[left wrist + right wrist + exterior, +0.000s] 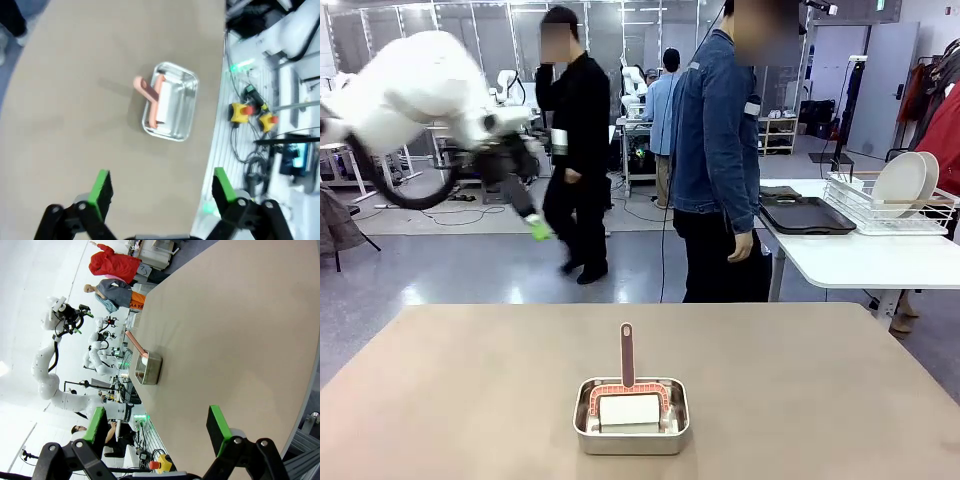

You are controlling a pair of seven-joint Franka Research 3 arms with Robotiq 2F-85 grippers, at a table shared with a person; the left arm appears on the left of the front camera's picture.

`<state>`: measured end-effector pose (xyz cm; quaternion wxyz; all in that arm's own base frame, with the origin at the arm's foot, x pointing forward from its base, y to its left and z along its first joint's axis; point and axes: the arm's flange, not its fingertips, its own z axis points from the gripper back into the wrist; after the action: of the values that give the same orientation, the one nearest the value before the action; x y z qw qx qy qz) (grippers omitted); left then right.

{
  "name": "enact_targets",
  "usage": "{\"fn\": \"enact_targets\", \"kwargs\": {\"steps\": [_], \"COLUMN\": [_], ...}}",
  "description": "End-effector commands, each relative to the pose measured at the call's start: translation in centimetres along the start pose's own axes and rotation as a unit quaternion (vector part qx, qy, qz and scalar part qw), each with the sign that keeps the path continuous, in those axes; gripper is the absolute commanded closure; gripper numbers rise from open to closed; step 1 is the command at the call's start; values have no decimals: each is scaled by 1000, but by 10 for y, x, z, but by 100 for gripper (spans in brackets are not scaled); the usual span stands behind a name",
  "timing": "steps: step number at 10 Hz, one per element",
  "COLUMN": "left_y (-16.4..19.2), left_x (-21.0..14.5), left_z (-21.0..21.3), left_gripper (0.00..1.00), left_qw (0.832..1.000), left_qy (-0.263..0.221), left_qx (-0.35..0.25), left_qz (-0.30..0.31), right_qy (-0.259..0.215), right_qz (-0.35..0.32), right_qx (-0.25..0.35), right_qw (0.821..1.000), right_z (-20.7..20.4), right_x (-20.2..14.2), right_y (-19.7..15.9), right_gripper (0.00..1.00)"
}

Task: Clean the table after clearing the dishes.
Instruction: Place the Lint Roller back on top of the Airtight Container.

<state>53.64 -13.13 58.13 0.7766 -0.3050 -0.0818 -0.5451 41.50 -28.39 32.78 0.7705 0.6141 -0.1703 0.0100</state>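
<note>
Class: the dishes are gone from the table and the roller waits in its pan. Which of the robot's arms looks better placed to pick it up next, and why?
Probably the left: its open claw hovers above the table, looking down on the roller in the pan. The right claw, also open, sits farther off near the table's edge.

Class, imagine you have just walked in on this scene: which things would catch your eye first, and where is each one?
The steel pan sits near the robot's edge of the tan table, holding a pink-framed white roller whose handle sticks up out of it. The left gripper hangs high above the table's left side with its jaws open. On the white side table at the far right, a wire rack holds upright white plates.
</note>
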Motion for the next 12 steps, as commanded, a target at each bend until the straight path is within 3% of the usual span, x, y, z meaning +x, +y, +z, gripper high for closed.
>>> {"fn": "enact_targets", "kwargs": {"steps": [1, 3, 4, 6, 9, 12], "left_y": [-9, 0, 8, 15, 15, 13], "left_x": [-113, -217, -285, -381, -446, -475], "left_z": [31, 57, 64, 56, 44, 49], "left_gripper": [0, 0, 0, 0, 0, 0], "left_qw": [992, 980, 969, 940, 906, 872], "left_qy": [-112, -162, -197, -258, -249, -239], "left_qx": [2, -23, -15, -34, -32, 1], "left_qz": [49, 108, 146, 220, 340, 427], "right_qy": [2, 2, 2, 2, 2, 2], "right_qz": [2, 2, 2, 2, 2, 2], "right_qx": [0, 0, 0, 0, 0, 0], "right_qw": [1000, 1000, 1000, 1000, 1000, 1000], "right_z": [-2, -2, -2, -2, -2, -2], "right_x": [-1, -1, -1, -1, -1, -1], "right_y": [4, 4, 4, 4, 4, 4], "right_gripper": [0, 0, 0, 0, 0, 0]}}
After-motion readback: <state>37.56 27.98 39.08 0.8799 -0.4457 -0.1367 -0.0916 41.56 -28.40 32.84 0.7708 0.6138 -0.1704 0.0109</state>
